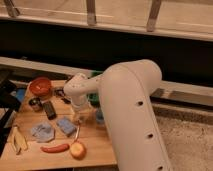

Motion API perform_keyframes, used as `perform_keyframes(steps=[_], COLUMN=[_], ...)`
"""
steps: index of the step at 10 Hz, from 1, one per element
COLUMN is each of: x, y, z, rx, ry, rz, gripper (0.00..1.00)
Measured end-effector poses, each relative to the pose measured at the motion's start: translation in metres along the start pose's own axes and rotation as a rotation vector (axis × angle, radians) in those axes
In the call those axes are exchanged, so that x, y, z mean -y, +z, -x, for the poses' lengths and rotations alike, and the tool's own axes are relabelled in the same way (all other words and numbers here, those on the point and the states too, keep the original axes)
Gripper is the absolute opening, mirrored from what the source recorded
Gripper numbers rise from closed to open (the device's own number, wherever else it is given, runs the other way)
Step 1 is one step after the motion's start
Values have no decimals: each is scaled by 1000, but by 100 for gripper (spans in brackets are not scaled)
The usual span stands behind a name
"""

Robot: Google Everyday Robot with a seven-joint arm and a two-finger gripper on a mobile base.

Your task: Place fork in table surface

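The gripper (80, 116) sits over the counter (97, 143) with the fork (77, 133) just below it; I cannot tell if it grips. The fork looks light, hard and slippery, best held mid-handle.

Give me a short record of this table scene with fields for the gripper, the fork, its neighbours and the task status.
Tool: gripper low over the middle of the table
Fork: fork directly below the gripper, slanting toward the orange fruit
Neighbours: blue sponge beside it, red chili nearer the camera
Far corner: red bowl
Status: unclear whether the fork is released yet
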Motion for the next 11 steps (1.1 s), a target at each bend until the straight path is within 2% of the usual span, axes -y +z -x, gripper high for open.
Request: perform_keyframes(steps=[1, 3, 4, 6, 9, 11], x=[-3, -2, -4, -7, -9, -7], y=[2, 5, 8, 10, 10, 10], z=[1, -1, -1, 0, 0, -2], rx=[-4, -11, -20, -26, -24, -27], ry=[0, 9, 8, 0, -7, -7], rz=[-30, -42, -53, -75, -86, -92], gripper=[80, 80, 75, 55, 28, 6])
